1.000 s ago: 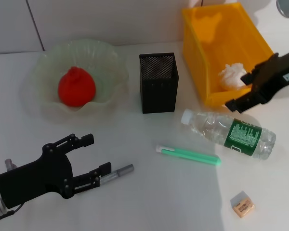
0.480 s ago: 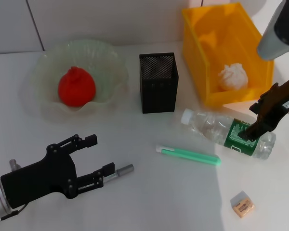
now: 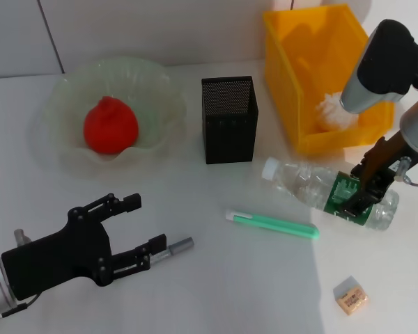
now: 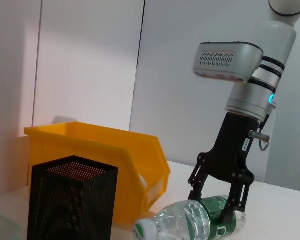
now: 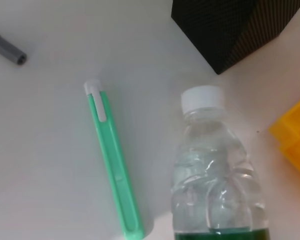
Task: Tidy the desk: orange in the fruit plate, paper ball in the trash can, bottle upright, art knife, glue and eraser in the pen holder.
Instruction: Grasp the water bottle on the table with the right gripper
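- Lying on its side on the white desk (image 3: 216,278), the bottle (image 3: 329,193) has its white cap toward the black mesh pen holder (image 3: 228,120) and its green label toward the right edge.
- The right gripper (image 3: 357,193) stands over the labelled part of the bottle, its fingers spread to either side of the body; the left wrist view shows them straddling it, fingertips low against its sides, not yet pressed in.
- Just in front of the bottle lies the green art knife (image 3: 272,224), flat on the desk and apart from it.
- The eraser (image 3: 350,294) sits near the front right of the desk, well apart from both grippers.
- The paper ball (image 3: 332,111) lies inside the yellow trash can (image 3: 299,76), behind the bottle and partly hidden by the right arm.
- The orange (image 3: 110,125) rests in the pale green fruit plate (image 3: 70,156) at the back left.
- At the front left, the left gripper (image 3: 141,226) hangs low over the desk with its fingers spread wide; its lower finger is above and partly hides the grey glue (image 3: 175,247), which points toward the art knife.
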Robot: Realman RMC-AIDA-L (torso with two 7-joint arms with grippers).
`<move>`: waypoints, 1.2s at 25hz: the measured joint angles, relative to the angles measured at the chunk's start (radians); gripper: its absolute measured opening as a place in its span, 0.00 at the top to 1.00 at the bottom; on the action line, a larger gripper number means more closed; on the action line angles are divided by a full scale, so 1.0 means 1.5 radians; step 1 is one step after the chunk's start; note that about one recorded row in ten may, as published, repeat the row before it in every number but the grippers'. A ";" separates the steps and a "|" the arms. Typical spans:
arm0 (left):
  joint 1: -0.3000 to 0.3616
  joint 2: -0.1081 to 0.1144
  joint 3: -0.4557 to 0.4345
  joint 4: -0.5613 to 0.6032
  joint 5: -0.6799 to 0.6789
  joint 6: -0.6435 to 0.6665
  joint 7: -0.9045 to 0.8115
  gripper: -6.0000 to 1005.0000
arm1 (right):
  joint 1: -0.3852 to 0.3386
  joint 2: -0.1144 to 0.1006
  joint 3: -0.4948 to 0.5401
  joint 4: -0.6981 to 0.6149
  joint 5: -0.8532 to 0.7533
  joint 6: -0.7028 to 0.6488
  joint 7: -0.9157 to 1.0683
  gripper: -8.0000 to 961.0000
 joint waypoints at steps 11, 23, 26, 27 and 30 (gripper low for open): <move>-0.005 0.000 0.000 0.000 0.002 0.000 0.000 0.19 | 0.012 0.003 -0.034 0.053 0.003 0.044 0.016 0.16; -0.005 0.000 0.000 0.000 0.004 0.000 0.000 0.19 | 0.013 0.003 -0.034 0.054 0.003 0.051 0.026 0.16; -0.005 0.000 0.000 0.000 0.004 0.000 0.000 0.19 | 0.013 0.003 -0.034 0.056 0.003 0.051 0.026 0.16; -0.006 0.000 0.000 0.000 0.004 0.000 0.000 0.19 | 0.013 0.003 -0.034 0.056 0.003 0.052 0.026 0.16; -0.007 0.000 0.000 0.000 0.004 0.001 0.000 0.19 | 0.013 0.003 -0.035 0.061 0.003 0.052 0.026 0.16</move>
